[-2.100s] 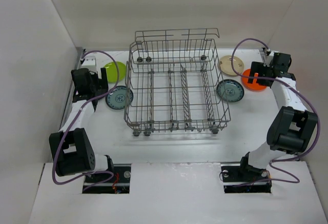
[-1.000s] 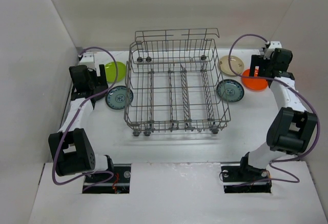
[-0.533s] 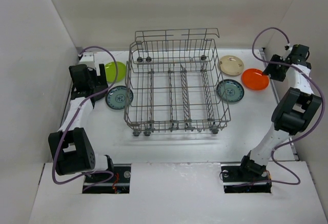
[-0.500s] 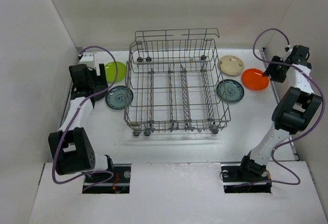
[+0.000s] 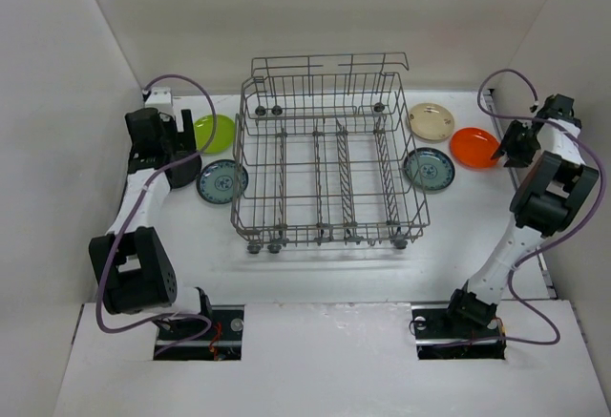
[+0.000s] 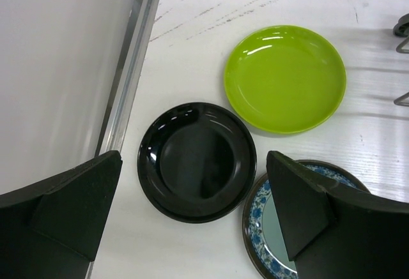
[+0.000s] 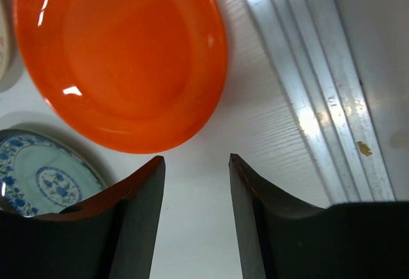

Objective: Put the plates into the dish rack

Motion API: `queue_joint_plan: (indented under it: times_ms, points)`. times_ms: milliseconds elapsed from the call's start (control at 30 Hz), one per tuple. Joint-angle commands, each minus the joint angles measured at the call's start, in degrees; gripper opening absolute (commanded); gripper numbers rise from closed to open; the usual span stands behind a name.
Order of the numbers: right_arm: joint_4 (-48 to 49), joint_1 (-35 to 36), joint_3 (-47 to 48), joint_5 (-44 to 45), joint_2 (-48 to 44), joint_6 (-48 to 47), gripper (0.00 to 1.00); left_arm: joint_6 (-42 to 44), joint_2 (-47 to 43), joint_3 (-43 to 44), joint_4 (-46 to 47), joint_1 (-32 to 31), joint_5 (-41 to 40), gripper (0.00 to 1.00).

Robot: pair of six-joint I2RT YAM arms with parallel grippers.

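Where the white desk (image 5: 325,274) spreads between pale walls, the grey wire dish rack (image 5: 329,159) stands at its middle, and all six plates lie flat on the desk outside it, three on each side.

The left arm (image 5: 134,207) reaches along the left edge to the far left corner. The right arm (image 5: 544,188) stretches up the right edge towards the far right.

Left of the rack, the lime green plate (image 6: 285,78) lies farthest back. The black plate (image 6: 197,161) sits just beside it, nearer the metal rail at the desk's edge. The left teal plate (image 6: 259,228), with its blue patterned centre, lies just beside the black one and is partly hidden by one finger.

Right of the rack, the right teal plate (image 5: 428,168) lies close to the rack's side. The cream plate (image 5: 431,121) lies behind it, and the orange plate (image 7: 121,55) lies farther right, near the rail.

The left fingers (image 6: 70,209) are spread wide and hold nothing; in the left wrist view the black plate lies between them.

The right fingers (image 7: 137,228) stand partly apart with only bare desk between them, just off the orange plate's rim, gripping nothing.
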Motion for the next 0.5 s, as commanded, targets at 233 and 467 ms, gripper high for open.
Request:
queue_joint_plan:
  times_ms: [233, 467]
  points:
    - [0.4, -1.7, 6.5, 3.6, 4.3, -1.4, 0.49, 0.3, 3.8, 8.6, -1.9, 0.1, 0.8, 1.00]
    - [0.5, -1.4, 11.5, 4.5, 9.0, -1.3, 0.43, 0.4, 5.1, 11.1, -3.4, -0.8, 0.4, 1.00]
